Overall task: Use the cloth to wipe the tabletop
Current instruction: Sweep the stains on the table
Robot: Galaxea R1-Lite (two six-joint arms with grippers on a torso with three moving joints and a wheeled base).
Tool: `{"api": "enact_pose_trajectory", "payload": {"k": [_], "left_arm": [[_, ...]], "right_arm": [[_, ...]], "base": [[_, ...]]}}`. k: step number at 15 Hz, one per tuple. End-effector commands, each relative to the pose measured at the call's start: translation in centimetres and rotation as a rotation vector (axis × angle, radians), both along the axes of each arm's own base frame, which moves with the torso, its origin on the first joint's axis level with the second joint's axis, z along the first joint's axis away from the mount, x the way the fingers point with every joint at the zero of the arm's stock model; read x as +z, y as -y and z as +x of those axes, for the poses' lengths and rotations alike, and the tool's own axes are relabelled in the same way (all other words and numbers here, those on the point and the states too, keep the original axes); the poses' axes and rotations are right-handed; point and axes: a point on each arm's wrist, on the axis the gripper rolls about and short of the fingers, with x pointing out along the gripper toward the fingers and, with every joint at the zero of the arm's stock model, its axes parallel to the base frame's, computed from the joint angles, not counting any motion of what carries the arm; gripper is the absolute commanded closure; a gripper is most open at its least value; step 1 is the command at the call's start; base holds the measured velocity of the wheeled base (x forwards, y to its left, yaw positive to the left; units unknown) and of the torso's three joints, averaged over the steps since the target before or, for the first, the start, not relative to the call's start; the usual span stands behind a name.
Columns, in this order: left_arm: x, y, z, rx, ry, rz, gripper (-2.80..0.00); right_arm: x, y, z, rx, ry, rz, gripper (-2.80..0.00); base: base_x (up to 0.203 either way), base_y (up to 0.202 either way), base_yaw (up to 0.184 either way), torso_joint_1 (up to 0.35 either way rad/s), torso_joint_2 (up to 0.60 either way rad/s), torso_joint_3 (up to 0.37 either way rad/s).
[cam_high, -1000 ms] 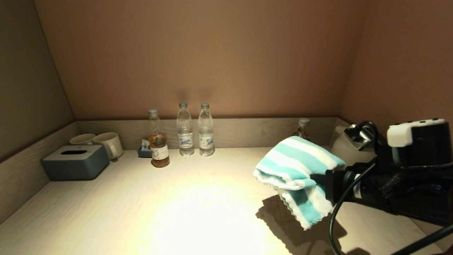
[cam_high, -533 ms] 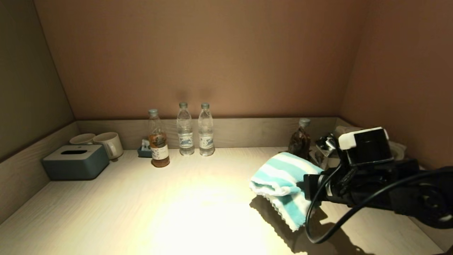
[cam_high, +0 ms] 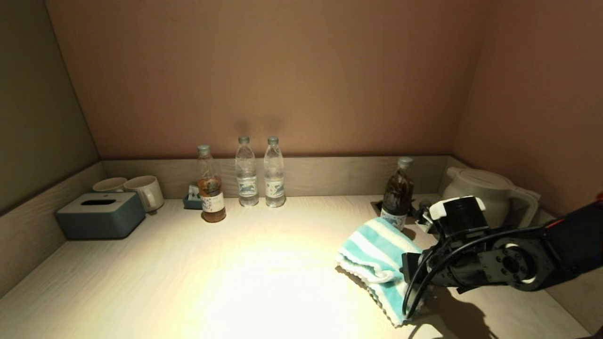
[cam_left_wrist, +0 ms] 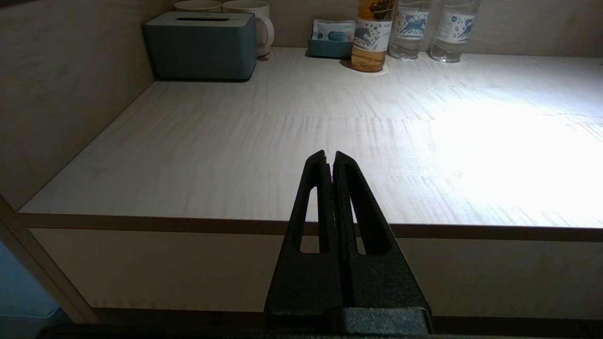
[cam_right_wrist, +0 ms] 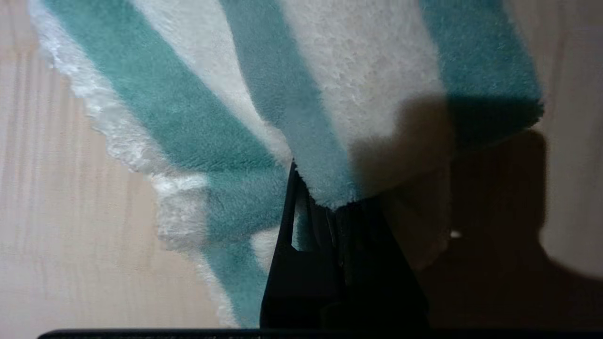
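The teal and white striped cloth lies bunched on the right part of the pale tabletop, its lower edge on the surface. My right gripper is shut on the cloth's near right edge. In the right wrist view the cloth drapes over the gripper and hides the fingertips. My left gripper is shut and empty, parked before the tabletop's front edge, out of the head view.
A dark bottle and a white kettle stand just behind the cloth. Three bottles stand at the back middle. A grey tissue box and two mugs sit at the back left. A low rim borders the tabletop.
My right gripper has moved down and away from the head camera with the cloth, lowering it from the air onto the tabletop. The dark bottle and kettle came into view.
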Motion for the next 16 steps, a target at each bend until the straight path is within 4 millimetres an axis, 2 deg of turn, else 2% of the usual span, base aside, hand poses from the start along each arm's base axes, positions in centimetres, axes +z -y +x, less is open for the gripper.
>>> {"api": "enact_pose_trajectory", "payload": {"k": [1,4,8,15,16], "left_arm": [[0.0,0.0,0.0,0.000,-0.002,-0.001,0.00],[0.0,0.0,0.0,0.000,-0.002,0.000,0.00],[0.0,0.0,0.0,0.000,-0.002,-0.001,0.00],[0.0,0.0,0.0,0.000,-0.002,0.000,0.00],[0.0,0.0,0.0,0.000,-0.002,0.000,0.00]], "right_arm": [[-2.3,-0.1,0.8,-0.004,-0.079,-0.018,0.00],[-3.9,-0.2,1.5,0.002,-0.122,-0.029,0.00],[-4.2,-1.0,2.6,0.021,-0.117,-0.030,0.00],[-4.0,-4.6,4.2,0.111,-0.075,-0.020,0.00],[-3.6,-5.8,4.3,0.143,-0.056,-0.017,0.00]], "base": [[0.000,0.000,0.000,0.000,0.00,0.000],[0.000,0.000,0.000,0.000,0.00,0.000],[0.000,0.000,0.000,0.000,0.00,0.000],[0.000,0.000,0.000,0.000,0.00,0.000],[0.000,0.000,0.000,0.000,0.00,0.000]]}}
